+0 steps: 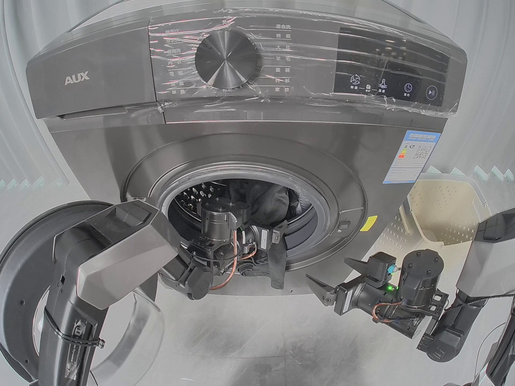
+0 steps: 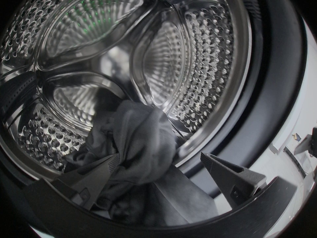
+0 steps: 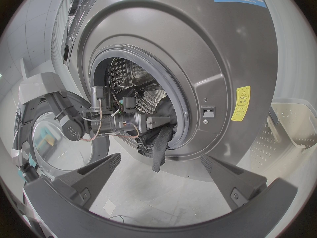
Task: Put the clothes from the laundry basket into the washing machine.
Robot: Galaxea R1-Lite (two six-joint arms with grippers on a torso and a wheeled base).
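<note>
The grey washing machine stands with its round opening uncovered. Dark clothes lie at the front of the steel drum, and one strip hangs out over the lower rim. My left gripper is inside the opening, open, its fingers spread either side of a bunched grey garment that rests against one of them. My right gripper is open and holds nothing; it hangs outside the machine, below and right of the opening. The cream laundry basket stands to the machine's right.
The machine's round door is swung open at the lower left, close to my left arm. Pale bare floor runs in front of the machine. The basket's perforated wall sits close beside my right arm.
</note>
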